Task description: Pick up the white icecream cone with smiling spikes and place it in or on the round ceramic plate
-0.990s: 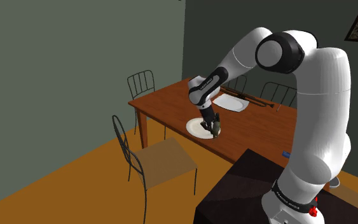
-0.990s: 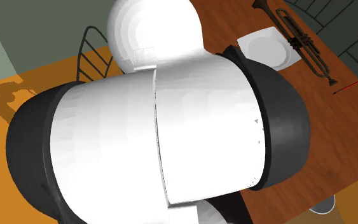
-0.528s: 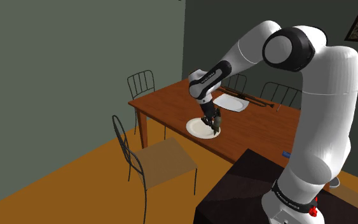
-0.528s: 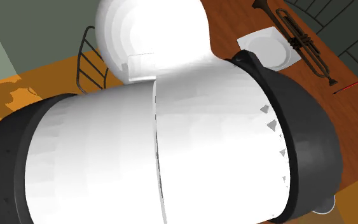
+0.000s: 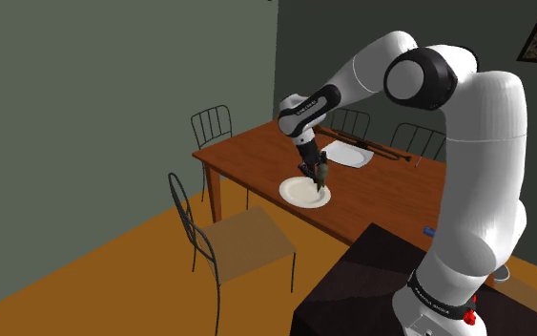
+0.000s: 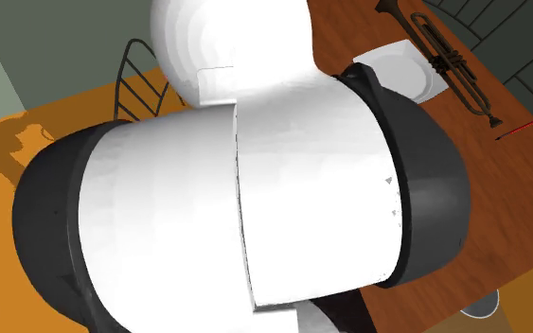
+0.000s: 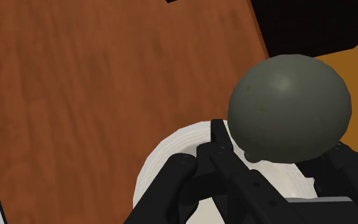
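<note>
My gripper (image 5: 319,174) hangs a little above the round white plate (image 5: 298,195) on the brown wooden table (image 5: 247,153), shut on a dull grey-green icecream cone (image 5: 320,170). In the wrist view the cone's rounded grey-green top (image 7: 290,108) sits clasped between the black fingers (image 7: 220,153) of the gripper (image 7: 290,145), with the white plate (image 7: 161,162) below it. The cone's lower part is hidden by the fingers.
A square white plate (image 5: 345,155) (image 6: 416,74) and a dark trumpet (image 6: 449,57) lie farther back on the table, with a thin red stick (image 6: 515,131) nearby. Wire chairs (image 5: 195,224) stand around the table, one close to its near edge. The arm's white body (image 6: 255,189) blocks much of the second exterior view.
The gripper has risen from just above the plate's surface, carrying the cone up and slightly toward the far side. The arm's elbow has swung in the second exterior view.
</note>
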Available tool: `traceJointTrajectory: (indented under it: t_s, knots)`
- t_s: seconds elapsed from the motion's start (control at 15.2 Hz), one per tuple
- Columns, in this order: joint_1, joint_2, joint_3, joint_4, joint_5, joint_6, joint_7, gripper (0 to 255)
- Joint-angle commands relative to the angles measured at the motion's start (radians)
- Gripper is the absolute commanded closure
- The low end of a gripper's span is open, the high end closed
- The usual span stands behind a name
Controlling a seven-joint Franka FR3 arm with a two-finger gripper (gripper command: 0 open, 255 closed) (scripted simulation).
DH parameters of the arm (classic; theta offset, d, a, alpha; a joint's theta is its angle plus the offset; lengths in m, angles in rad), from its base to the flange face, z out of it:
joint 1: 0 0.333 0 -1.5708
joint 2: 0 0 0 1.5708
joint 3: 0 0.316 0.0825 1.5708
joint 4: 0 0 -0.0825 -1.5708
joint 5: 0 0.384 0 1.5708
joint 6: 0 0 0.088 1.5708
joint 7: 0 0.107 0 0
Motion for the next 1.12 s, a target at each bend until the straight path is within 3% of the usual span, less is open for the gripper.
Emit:
traceJointTrajectory:
  t_s: [0.0,0.33,0.46,1.06]
  knots:
    - [-0.011,0.067,-0.005,0.103,0.002,-0.033,-0.023,255]
    - [-0.037,0.263,-0.014,0.426,0.012,-0.149,-0.081,255]
    - [-0.052,0.378,-0.018,0.623,0.018,-0.226,-0.112,255]
    - [-0.055,0.434,-0.015,0.595,0.02,-0.145,-0.093,255]
